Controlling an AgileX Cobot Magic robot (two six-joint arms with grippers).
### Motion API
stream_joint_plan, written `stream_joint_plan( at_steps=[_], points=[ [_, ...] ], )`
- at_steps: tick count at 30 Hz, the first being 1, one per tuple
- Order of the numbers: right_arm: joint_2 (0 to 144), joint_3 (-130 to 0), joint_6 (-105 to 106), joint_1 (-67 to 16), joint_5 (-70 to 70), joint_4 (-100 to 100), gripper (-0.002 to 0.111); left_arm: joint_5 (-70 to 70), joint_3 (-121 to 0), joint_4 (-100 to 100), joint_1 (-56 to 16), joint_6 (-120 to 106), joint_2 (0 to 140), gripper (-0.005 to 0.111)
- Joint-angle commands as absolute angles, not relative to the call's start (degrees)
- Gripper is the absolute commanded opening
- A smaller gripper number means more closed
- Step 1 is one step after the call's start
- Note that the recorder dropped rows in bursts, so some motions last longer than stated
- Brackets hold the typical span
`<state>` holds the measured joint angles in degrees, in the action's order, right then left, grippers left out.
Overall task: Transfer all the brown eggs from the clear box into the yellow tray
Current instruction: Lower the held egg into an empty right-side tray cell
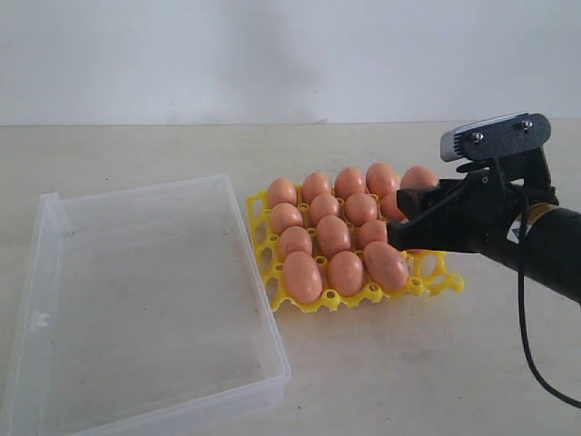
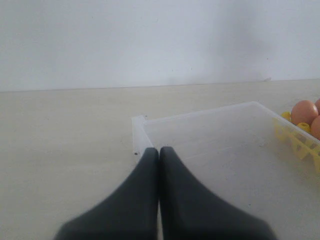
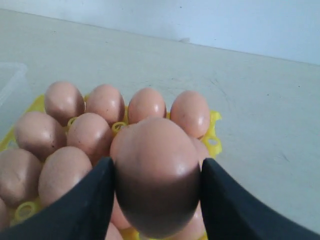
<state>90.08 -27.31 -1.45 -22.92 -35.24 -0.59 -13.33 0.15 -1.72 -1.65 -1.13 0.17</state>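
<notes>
Right gripper [image 3: 156, 169] is clamped on one brown egg [image 3: 156, 180], fingers [image 3: 82, 210] flat on both flanks. 12 o'clock = straight ahead of the gripper. Row of four brown eggs [image 3: 146, 104] sits at 11 to 1 o'clock in the yellow tray [image 3: 214, 131], with more packed in at 9 to 10. The gripped one is held above the tray, not seated in a cup. Clear box [image 3: 10, 80] corner shows faintly at 10 o'clock, and there's bare surface [image 3: 260, 100] at 2 to 3.

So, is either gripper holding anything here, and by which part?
The right gripper holds one brown egg, with its fingers pressed on the egg's two opposite sides. The left gripper is shut on nothing.
</notes>
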Motion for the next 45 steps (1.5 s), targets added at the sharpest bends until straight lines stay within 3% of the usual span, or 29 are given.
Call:
stream_joint_plan(
  at_steps=[1,15,45],
  points=[
    [93.0,-27.4,-1.1,-23.9,-38.6,0.0,0.0,-13.2,0.0,-2.0,-1.9,-1.2,0.0,-0.004],
    [93.9,-19.5,-1.3,-23.9,-49.8,-5.9,0.0,-13.2,0.0,-2.0,-1.9,-1.2,0.0,-0.004],
    [96.7,-19.4,-6.1,-23.9,-48.3,-4.0,0.0,-13.2,0.0,-2.0,-1.9,-1.2,0.0,-0.004]
  ],
)
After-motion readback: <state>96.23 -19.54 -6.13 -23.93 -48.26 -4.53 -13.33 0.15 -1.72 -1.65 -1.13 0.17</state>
